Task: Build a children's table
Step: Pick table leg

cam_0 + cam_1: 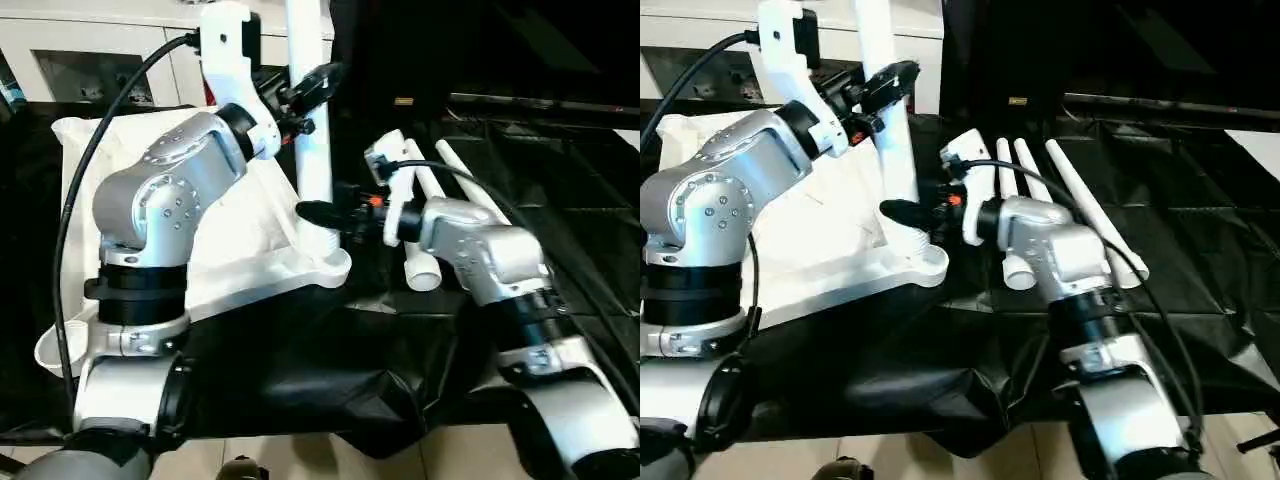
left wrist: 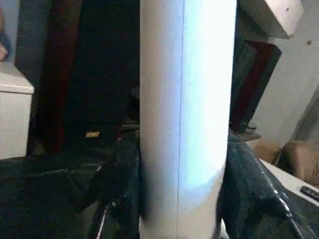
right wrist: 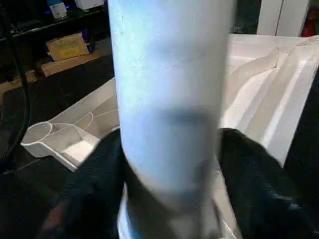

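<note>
The leg (image 1: 312,130) stands upright in the corner socket (image 1: 325,262) of the tabletop (image 1: 230,240), which lies ribbed side up on the black sheet (image 1: 330,350). The left gripper (image 1: 312,95), arm bent and raised, is clamped on the leg high up, while the right gripper (image 1: 322,215) reaches across and clamps it just above the socket. Three spare legs (image 1: 1080,205) lie beside the right arm.

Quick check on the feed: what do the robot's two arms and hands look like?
Both arms have rounded silver shells with black joint bands and white mounts at the wrists. A black cable loops to each wrist. The left hand and right hand have black fingers; orange-red marks sit near each.
</note>
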Available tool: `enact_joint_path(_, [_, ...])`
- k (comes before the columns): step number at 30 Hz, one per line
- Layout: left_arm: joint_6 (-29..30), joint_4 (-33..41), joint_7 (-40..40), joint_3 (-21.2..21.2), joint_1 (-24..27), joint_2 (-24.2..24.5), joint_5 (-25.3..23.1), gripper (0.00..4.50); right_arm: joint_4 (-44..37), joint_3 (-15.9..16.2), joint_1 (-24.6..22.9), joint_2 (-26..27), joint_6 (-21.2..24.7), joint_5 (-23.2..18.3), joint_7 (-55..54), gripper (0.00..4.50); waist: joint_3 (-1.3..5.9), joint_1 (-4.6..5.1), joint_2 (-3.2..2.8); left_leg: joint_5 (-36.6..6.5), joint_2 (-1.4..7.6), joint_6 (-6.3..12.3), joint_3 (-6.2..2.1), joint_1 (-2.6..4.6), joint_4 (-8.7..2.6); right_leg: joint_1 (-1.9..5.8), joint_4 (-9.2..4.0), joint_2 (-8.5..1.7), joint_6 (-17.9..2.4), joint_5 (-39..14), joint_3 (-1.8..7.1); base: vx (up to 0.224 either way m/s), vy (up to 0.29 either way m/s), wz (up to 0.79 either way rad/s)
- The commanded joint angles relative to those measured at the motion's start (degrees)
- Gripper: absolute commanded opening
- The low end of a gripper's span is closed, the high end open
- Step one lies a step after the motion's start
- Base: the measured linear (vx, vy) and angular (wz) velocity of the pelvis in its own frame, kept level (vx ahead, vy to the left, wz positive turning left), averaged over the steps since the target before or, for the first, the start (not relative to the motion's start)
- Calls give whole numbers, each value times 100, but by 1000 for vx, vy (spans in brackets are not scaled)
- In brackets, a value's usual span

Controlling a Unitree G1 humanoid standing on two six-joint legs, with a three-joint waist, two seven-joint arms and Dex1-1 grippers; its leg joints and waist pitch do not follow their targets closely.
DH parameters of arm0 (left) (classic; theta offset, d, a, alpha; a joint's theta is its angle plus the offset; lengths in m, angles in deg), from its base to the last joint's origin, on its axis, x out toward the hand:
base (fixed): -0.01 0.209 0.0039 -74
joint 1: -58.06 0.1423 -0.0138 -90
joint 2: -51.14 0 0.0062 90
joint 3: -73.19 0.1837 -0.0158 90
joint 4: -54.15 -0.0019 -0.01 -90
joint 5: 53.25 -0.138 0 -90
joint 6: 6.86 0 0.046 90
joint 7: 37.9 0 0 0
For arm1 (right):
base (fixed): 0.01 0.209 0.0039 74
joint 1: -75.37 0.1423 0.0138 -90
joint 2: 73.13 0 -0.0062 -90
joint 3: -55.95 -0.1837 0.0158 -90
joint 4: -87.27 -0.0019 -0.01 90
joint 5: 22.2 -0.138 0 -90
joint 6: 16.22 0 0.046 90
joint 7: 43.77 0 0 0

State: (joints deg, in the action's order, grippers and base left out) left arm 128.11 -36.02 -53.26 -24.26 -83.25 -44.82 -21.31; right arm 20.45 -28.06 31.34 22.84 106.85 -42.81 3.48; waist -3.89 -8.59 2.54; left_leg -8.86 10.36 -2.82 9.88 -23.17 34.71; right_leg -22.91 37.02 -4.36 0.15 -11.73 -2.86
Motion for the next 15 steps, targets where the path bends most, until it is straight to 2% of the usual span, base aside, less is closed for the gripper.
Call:
enact_joint_path(1, [81,193,66,65,-117,-41,135,177,84,-113,114,-59,19,11,-118,230,477,2,6,-775,232,-249,-63,172,-386,287,-375,-376,-1104,-222,212,0,0,0])
enact_joint_path(6, [190,254,106,-52,-96,-118,253,177,63,-144,95,-112,7,-62,127,201,479,0,14,-786,231,-274,-66,169,-387,289,-379,-378,-1040,-267,213,0,0,0])
enact_joint_path(8, [204,280,44,-35,-89,-103,239,177,-23,-156,61,-171,10,-148,322,198,479,-1,2,-787,228,-264,-67,169,-384,287,-379,-373,-1044,-248,214,0,0,0])
enact_joint_path(12, [218,330,-126,48,-62,-22,217,176,-317,-181,-37,-334,117,-413,798,195,487,-17,13,-694,231,-203,-68,165,-371,299,-361,-369,-1088,-45,212,0,0,0])
enact_joint_path(13, [219,334,-143,68,-50,-1,211,175,-390,-183,-65,-389,151,-475,911,195,482,-14,35,-693,224,-182,-64,160,-371,308,-370,-363,-1091,-40,211,0,0,0])
enact_joint_path(15, [189,343,-221,117,-21,47,190,175,-452,-186,-90,-455,204,-521,1036,194,483,-24,32,-683,220,-154,-60,166,-366,301,-374,-361,-1105,-92,210,0,0,0])
